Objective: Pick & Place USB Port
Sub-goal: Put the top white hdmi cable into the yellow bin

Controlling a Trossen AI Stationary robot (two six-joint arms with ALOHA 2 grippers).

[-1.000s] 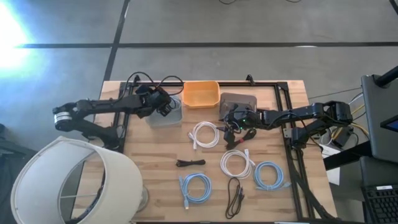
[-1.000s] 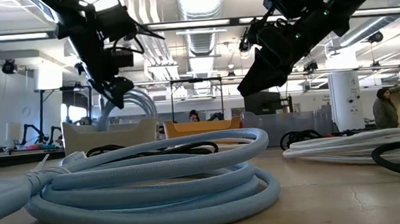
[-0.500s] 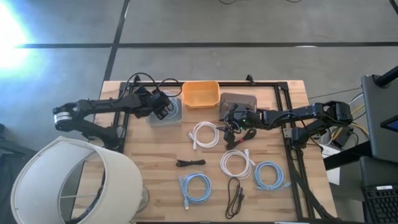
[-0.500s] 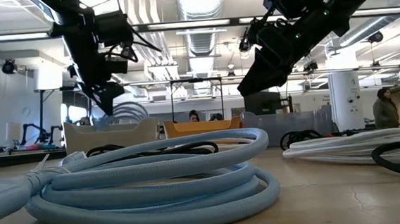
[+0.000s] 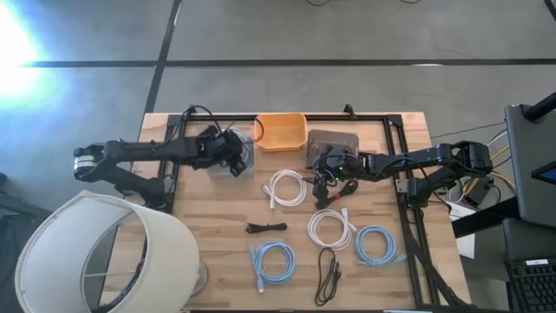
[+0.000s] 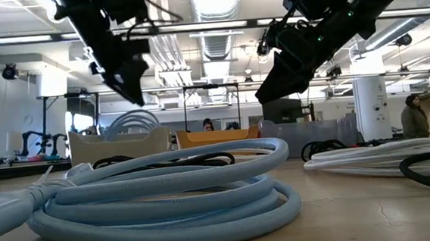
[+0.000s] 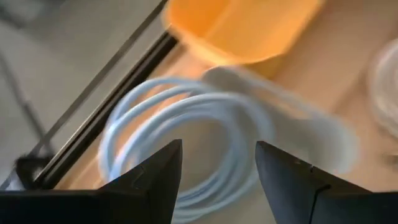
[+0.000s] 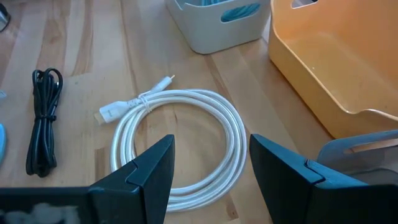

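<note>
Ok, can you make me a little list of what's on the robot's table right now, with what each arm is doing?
left gripper: open, above the pale bin, which holds a light blue cable
right gripper: open, empty, hovering by the grey bin
orange bin: between the two other bins
white cables: two coils
blue cables: two coils
black cables: three bundles

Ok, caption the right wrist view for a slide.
Right gripper, jaws open, poised above a coiled white cable beside the orange bin on the wooden table.
</note>
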